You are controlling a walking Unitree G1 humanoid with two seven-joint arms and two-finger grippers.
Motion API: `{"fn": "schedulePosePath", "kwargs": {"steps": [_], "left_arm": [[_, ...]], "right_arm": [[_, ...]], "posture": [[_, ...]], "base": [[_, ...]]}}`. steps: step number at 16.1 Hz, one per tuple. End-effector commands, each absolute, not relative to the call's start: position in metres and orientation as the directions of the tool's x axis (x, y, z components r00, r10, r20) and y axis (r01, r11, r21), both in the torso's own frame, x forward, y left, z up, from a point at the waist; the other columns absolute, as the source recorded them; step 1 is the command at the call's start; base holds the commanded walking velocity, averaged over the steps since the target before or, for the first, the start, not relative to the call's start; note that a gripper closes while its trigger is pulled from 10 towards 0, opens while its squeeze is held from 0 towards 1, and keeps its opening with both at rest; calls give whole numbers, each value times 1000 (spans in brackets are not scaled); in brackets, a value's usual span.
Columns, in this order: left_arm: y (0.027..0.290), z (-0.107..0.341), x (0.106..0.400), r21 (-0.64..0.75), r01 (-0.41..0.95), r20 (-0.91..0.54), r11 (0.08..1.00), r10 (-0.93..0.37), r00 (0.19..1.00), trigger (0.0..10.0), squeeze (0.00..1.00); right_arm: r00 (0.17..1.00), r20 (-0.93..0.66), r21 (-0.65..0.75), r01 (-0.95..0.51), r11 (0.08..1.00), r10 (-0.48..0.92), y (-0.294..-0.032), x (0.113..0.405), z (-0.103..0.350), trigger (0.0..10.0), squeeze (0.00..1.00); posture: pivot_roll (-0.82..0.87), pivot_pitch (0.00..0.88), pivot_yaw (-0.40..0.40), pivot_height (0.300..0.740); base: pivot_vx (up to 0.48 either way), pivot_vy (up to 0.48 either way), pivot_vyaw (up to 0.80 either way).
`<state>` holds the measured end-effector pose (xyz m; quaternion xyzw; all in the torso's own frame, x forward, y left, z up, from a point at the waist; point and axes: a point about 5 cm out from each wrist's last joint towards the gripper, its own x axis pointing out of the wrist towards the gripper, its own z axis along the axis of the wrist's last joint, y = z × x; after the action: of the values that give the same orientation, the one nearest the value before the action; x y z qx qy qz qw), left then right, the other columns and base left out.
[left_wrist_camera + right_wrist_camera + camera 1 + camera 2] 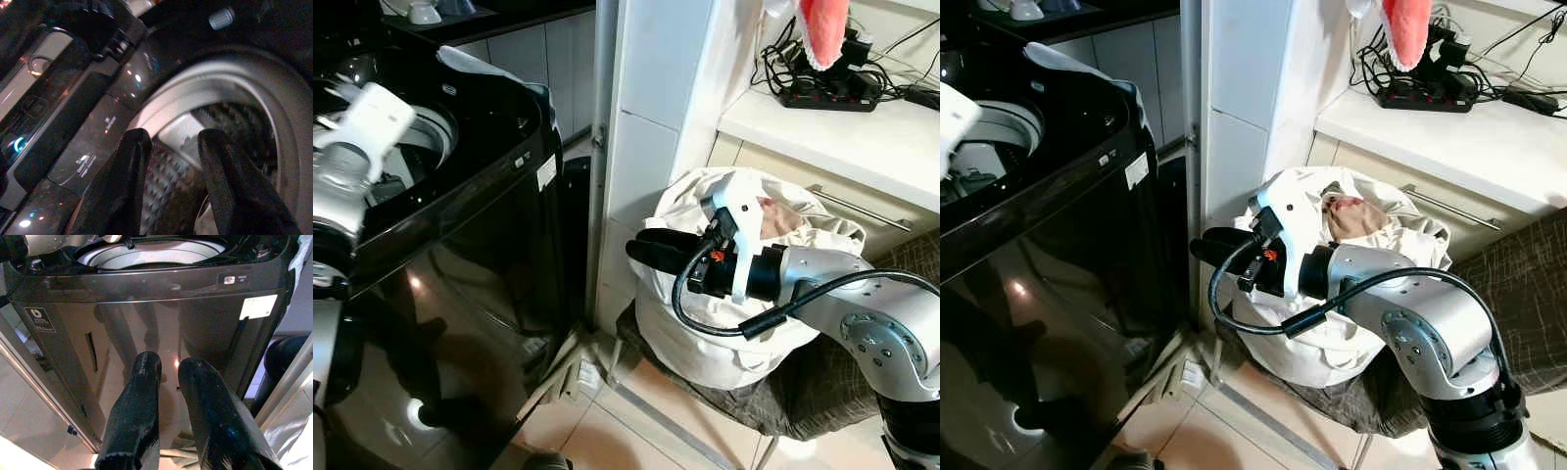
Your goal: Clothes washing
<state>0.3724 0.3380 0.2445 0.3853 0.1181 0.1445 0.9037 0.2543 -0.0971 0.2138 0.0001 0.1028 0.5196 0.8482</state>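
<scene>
In the left eye view, the silver left arm reaches over the open top of the glossy black top-loading washing machine (460, 225), its white wrist housing above the pale drum rim. The right arm bends at the elbow and stretches level toward the machine, the right gripper (651, 253) hanging in the gap between the machine's side and a soft, crumpled white cloth laundry bag (705, 333), which sits just behind the gripper on a dark woven chair seat (813, 392). A pinkish garment (781, 217) shows in the bag's open mouth.

The right eye view gives the same pose; a looped black cable (1263, 323) droops beneath the right wrist.

In the left wrist view, the left gripper (171, 161) hangs over the perforated steel drum (234, 127), its two black fingers apart with nothing between them.

In the right wrist view, the right gripper's fingers are slightly apart and empty, pointing at the machine's shiny, reflective side panel; a white label (258, 306) is ahead of them.
</scene>
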Motion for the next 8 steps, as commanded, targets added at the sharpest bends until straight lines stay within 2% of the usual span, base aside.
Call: {"fn": "schedulePosePath", "kwargs": {"steps": [1, 2, 3, 4, 5, 6, 8], "left_arm": [[325, 255, 378, 619, -164, -48, 769, 245, 968, 10000, 1000], [300, 251, 381, 400, -60, 4, 915, 63, 998, 10000, 0], [285, 245, 379, 277, 9, 43, 961, -22, 999, 10000, 0], [242, 211, 364, 87, 161, 29, 983, -164, 986, 10000, 0], [208, 181, 344, 45, 196, -18, 980, -196, 981, 10000, 0], [185, 163, 328, 102, 221, -26, 970, -219, 975, 10000, 0], [169, 146, 312, 151, 195, 28, 969, -201, 979, 10000, 0]], "right_arm": [[451, -175, 93, -877, 471, 875, -100, 255, 215, 10000, 0], [489, -163, 80, -859, 505, 857, -102, 257, 214, 10000, 0], [536, -146, 70, -833, 549, 832, -104, 261, 214, 10000, 0], [713, -116, 9, -695, 719, 691, -109, 276, 210, 10000, 0], [826, -118, -69, -561, 825, 552, -113, 286, 203, 10000, 0], [867, -121, -121, -496, 860, 483, -116, 288, 195, 10000, 0], [898, -145, -112, -432, 895, 415, -121, 287, 177, 10000, 0]], "posture": [[33, 0, -54, 740], [37, 0, -55, 740], [40, 0, -59, 740], [42, 0, -62, 740], [42, 0, -62, 740], [42, 0, -65, 740], [43, 0, -64, 740]], "base": [[0, 0, 0], [0, 0, 0], [0, 0, 0], [0, 0, 0], [0, 0, 0], [0, 0, 0], [0, 0, 0]]}}
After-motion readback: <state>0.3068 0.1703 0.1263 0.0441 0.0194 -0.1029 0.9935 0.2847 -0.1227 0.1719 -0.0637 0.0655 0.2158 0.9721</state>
